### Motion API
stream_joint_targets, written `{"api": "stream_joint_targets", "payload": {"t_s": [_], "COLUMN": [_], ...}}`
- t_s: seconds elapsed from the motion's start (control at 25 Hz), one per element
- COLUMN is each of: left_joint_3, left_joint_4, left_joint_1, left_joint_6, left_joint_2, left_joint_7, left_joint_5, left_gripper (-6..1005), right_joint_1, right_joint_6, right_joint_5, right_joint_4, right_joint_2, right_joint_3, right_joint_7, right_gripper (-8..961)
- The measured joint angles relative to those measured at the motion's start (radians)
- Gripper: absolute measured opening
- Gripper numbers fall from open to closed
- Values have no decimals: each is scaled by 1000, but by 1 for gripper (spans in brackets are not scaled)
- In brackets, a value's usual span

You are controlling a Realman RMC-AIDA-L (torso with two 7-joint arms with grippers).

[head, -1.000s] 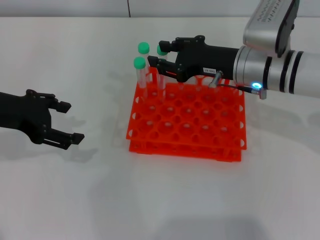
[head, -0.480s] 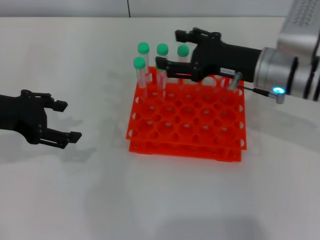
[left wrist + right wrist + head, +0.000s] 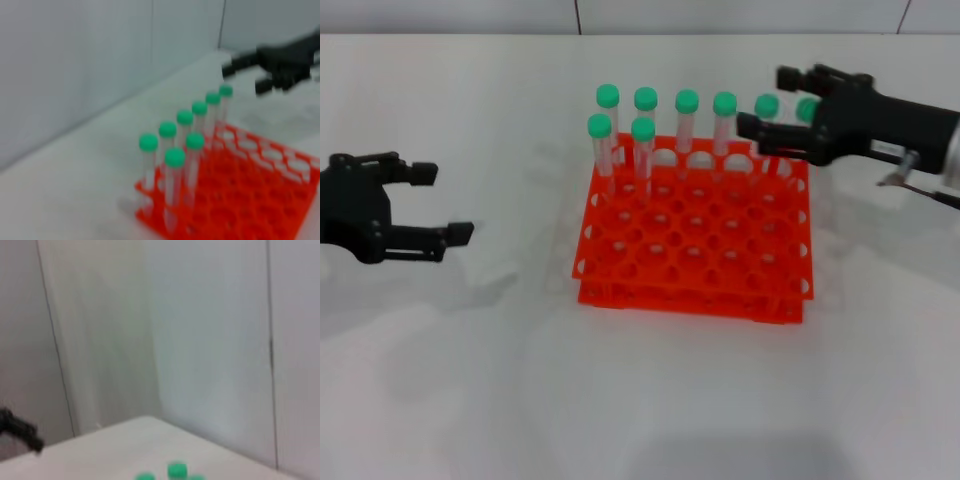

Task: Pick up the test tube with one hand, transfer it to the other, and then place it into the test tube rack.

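**Tubes standing in the rack, both claws empty**

The orange rack (image 3: 695,240) sits on the white table (image 3: 650,400). Eight green-capped tubes stand upright in it: six along the far row and two in the next row at the left end. Which one was carried, I cannot tell; the right-hand tube (image 3: 643,150) in the second row stands beside its neighbour.

The right claw (image 3: 768,102) hovers just above the far right corner of the rack, fingers spread, gripping nothing. The left claw (image 3: 438,201) hangs over the table well to the left of the rack, fingers also apart and empty.
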Motion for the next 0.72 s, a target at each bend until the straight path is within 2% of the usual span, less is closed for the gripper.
{"api": "stream_joint_targets", "payload": {"t_s": [0.24,0.36,0.44,0.72], "left_joint_3": [-35,-37,-37,-38], "left_joint_4": [-29,-39,-40,-44], "left_joint_1": [42,52,56,61], "left_joint_6": [7,16,26,55], "left_joint_2": [-5,-4,-5,-5], "left_joint_7": [45,55,58,65], "left_joint_5": [-134,-178,-192,-217], "left_gripper": [890,890,890,890], "right_joint_1": [-14,-18,-32,-42], "right_joint_6": [-163,-219,-308,-383], "right_joint_5": [-244,-300,-353,-388], "right_joint_4": [-26,-38,-70,-113], "right_joint_2": [-1,-1,-2,-7], "right_joint_3": [169,210,261,283], "right_joint_7": [125,139,141,140], "right_gripper": [862,861,860,857]}}
